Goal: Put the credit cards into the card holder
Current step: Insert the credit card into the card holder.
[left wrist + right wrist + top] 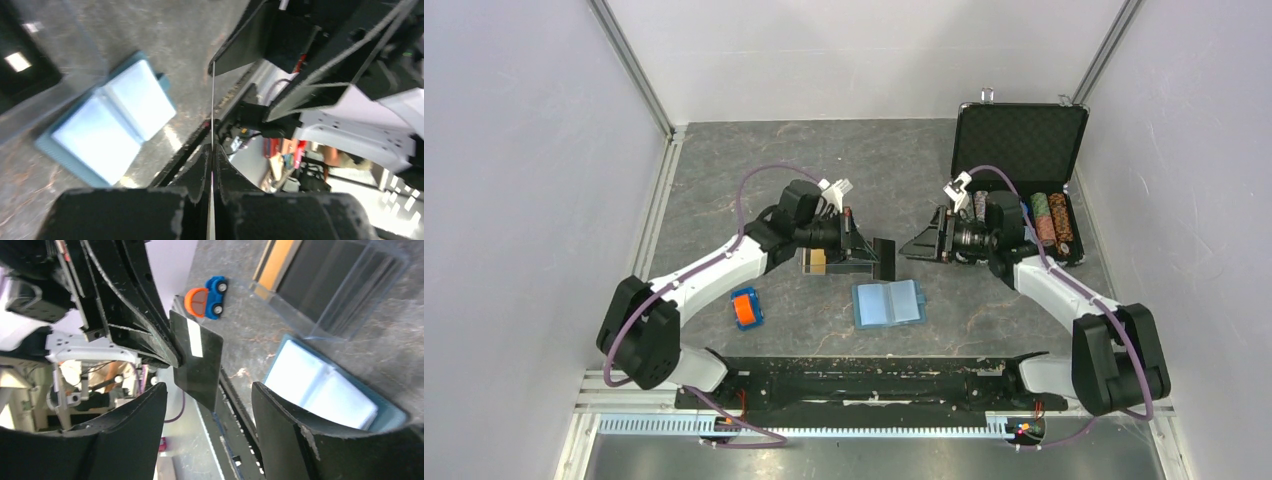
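Note:
My left gripper [867, 256] is shut on a black credit card [884, 259] and holds it on edge above the table. In the left wrist view the card [212, 107] shows edge-on between the closed fingers [200, 170]. My right gripper [918, 246] is open and empty, facing the card from the right. In the right wrist view the card [198, 360] hangs beyond the spread fingers [292, 420]. The teal card holder [889, 303] lies open, light blue inside up, just below the card; it also shows in both wrist views [107, 122] [325, 390].
A clear plastic tray [350, 300] holding an orange card [274, 262] and black cards sits under the left wrist [816, 261]. An orange-and-blue block [746, 308] lies to the left. An open black chip case [1024, 160] stands at the back right.

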Robot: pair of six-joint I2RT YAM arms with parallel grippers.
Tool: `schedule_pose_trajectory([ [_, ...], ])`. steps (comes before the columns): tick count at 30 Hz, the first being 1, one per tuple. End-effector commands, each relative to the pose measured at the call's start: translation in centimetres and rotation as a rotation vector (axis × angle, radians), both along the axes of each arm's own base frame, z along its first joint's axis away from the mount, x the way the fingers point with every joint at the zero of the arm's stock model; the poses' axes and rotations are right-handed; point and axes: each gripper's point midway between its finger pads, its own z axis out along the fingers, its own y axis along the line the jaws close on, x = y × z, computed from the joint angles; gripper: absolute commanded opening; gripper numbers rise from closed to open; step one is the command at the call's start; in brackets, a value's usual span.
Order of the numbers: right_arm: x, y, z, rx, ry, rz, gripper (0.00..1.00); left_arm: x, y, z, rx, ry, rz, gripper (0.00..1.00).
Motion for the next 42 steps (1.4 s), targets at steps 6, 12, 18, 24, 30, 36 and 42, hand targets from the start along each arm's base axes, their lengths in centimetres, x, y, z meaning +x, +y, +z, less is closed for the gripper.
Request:
schedule_pose_trajectory([
  [6, -2.1, 0.9, 4.0, 0.186, -0.088, 0.084, 0.51, -1.3, -2.0, 6.4, -0.342, -0.050, -0.066, 0.02],
  [12, -2.8, 1.6, 4.4, 0.229, -0.075, 0.104, 0.31, -0.9, -2.3, 6.2, -0.349, -0.043, -0.054, 0.02],
  [18, -2.7, 2.0, 4.2, 0.247, -0.068, 0.093, 0.00, -0.8, -2.3, 5.2, -0.332, -0.022, -0.046, 0.09],
  [24, -2.2, 1.8, 0.7, 0.129, -0.031, 0.077, 0.00, -0.7, 0.4, -0.6, -0.063, 0.068, 0.077, 0.45],
  [30, -3.0, 0.0, -6.3, -0.137, 0.059, 0.069, 0.00, -1.9, 5.6, -7.2, 0.280, 0.172, 0.224, 0.46],
  [36, -5.8, -1.2, -10.9, -0.223, 0.163, 0.101, 0.00, -3.9, 7.2, -11.0, 0.405, 0.237, 0.202, 0.37],
  [42, -6.0, -1.2, -12.4, -0.217, 0.199, 0.096, 0.00, -4.6, 6.0, -12.6, 0.410, 0.278, 0.158, 0.30],
])
